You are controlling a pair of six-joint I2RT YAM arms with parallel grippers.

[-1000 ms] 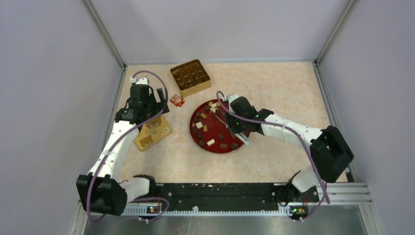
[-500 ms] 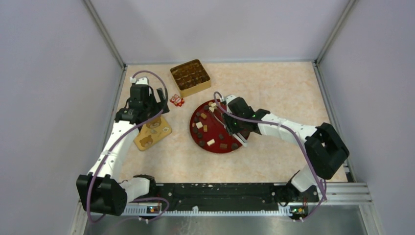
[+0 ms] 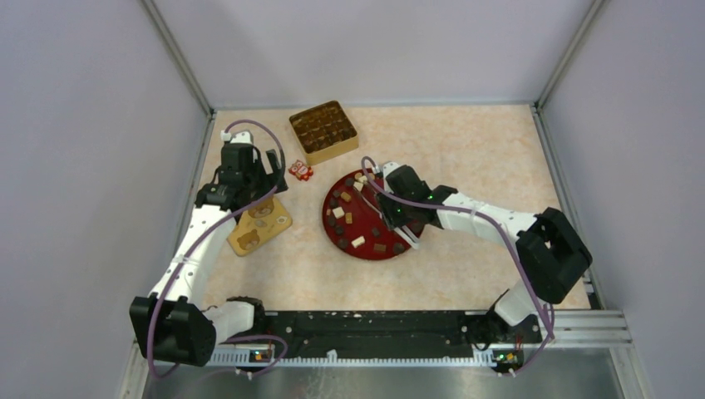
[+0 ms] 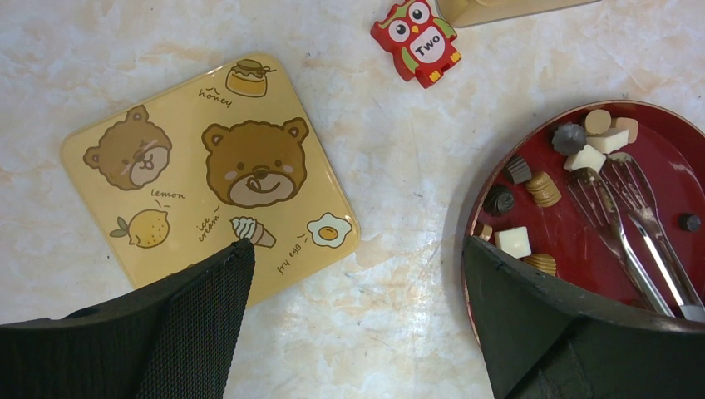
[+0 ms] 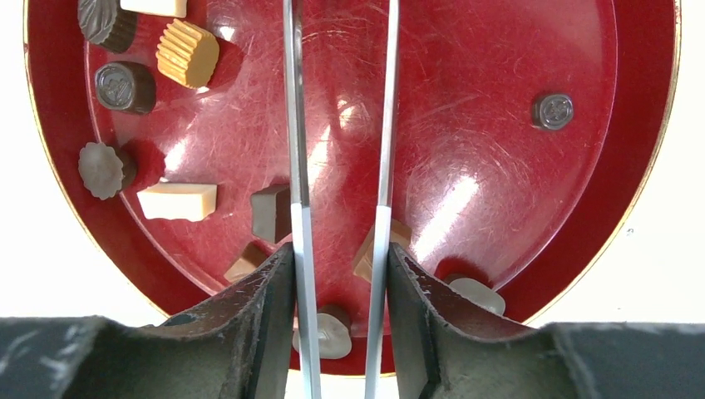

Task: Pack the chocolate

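The chocolate, several dark and cream pieces (image 3: pixel 338 212), lies on a red plate (image 3: pixel 326 218). My right gripper (image 3: pixel 397 218) is shut on metal tongs (image 3: pixel 370 193) whose tips reach the plate's far side. In the right wrist view the gripper (image 5: pixel 341 258) squeezes the two tong arms (image 5: pixel 385 125) above the plate (image 5: pixel 482 100), with a tan ridged piece (image 5: pixel 188 53) and a dark piece (image 5: pixel 553 110) nearby; the tong tips are out of view. My left gripper (image 3: pixel 264 184) is open and empty, hovering (image 4: pixel 357 274) between the bear lid (image 4: pixel 208 166) and the plate (image 4: pixel 574 212).
A gold gridded box (image 3: pixel 323 130) with brown pieces stands at the back. A small red-and-white owl item lies between box and lid, showing in the left wrist view (image 4: pixel 418 43). The bear lid (image 3: pixel 259 226) lies left of the plate.
My right arm has shifted slightly left and away over the plate with the tongs. The left arm has not moved.
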